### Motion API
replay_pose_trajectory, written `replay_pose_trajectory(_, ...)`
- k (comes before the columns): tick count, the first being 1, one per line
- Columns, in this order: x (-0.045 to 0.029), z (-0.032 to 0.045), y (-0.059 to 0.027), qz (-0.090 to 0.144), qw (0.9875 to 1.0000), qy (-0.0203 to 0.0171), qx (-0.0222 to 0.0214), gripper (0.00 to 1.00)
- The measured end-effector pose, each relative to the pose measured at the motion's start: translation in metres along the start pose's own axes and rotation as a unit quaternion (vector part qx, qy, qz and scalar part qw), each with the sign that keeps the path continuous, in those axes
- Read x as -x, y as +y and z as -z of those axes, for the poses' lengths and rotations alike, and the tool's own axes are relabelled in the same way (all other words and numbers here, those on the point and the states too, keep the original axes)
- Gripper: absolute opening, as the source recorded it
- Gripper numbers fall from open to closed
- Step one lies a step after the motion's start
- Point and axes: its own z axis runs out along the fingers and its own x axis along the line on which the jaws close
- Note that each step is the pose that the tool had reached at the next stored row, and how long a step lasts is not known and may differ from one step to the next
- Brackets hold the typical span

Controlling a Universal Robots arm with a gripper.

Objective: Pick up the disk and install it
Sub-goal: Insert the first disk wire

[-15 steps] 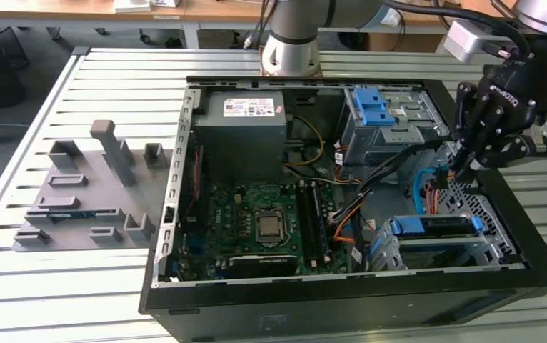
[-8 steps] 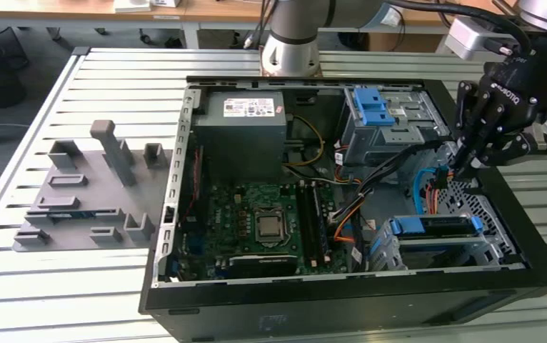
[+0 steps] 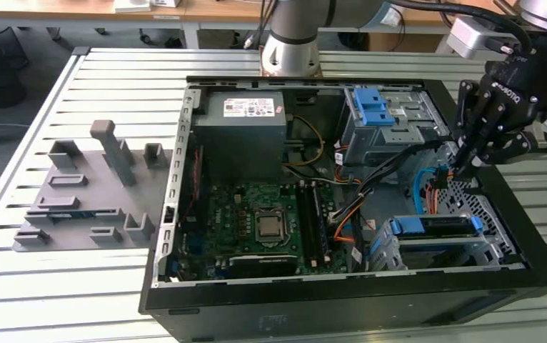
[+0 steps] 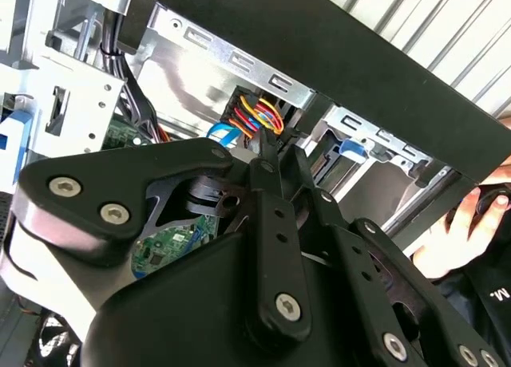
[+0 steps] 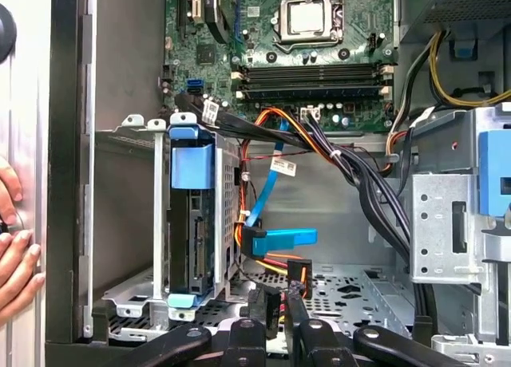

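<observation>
Reaching down into the open computer case (image 3: pixel 330 296) along its edge on the exterior view's right, with the gripper (image 3: pixel 459 171) low over the perforated floor, between a metal bay (image 3: pixel 393 125) topped by blue latches (image 3: pixel 373 107) and the drive cage (image 3: pixel 498 246). Holds the gripper narrow, tips all but meeting in the second wrist view (image 4: pixel 267 147). Sets those tips right at a bundle of red, yellow and orange wires (image 5: pixel 267 265) and its black connector (image 5: pixel 297 273); cannot tell whether anything is pinched between them.

Has the disk (image 3: pixel 433 227) seated in the drive cage, in the case's corner nearest the camera on the exterior view's right. Shows it in the first wrist view (image 5: pixel 192 231) standing on edge, with the blue carrier frame wrapped over its ends, near the gripper (image 5: pixel 275 315) but apart from it. Passes a blue cable connector (image 5: pixel 283 241) hanging just beside the disk, between it and the wire bundle.

Shares the case with a green motherboard (image 3: pixel 254 221) in the middle and a grey power supply (image 3: pixel 245 118) at the far edge. Works beside a person's hand (image 5: pixel 16 259) resting outside the case wall. Stands over a slatted table (image 3: pixel 111 71) bearing a grey fixture (image 3: pixel 88 200) beyond the case's edge on the exterior view's left.
</observation>
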Motion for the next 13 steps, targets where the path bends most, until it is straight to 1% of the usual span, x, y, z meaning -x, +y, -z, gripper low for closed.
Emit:
replay_pose_trajectory(4,0.0003,-0.0021,-0.0001,0.000,1.0000,0.0023,0.0000,0.24)
replay_pose_trajectory(7,0.0005,-0.0032,-0.0002,0.000,1.0000,0.0057,-0.0001,0.24)
replay_pose_trajectory(8,0.0005,-0.0034,-0.0002,-0.001,1.0000,0.0068,-0.0001,0.23)
replay_pose_trajectory(9,0.0006,-0.0036,-0.0002,-0.001,1.0000,0.0078,-0.0001,0.17)
replay_pose_trajectory(10,0.0007,-0.0036,0.0009,-0.001,1.0000,0.0096,-0.0009,0.16)
replay_pose_trajectory(13,0.0004,-0.0038,0.0039,-0.001,0.9999,0.0094,-0.0031,0.16)
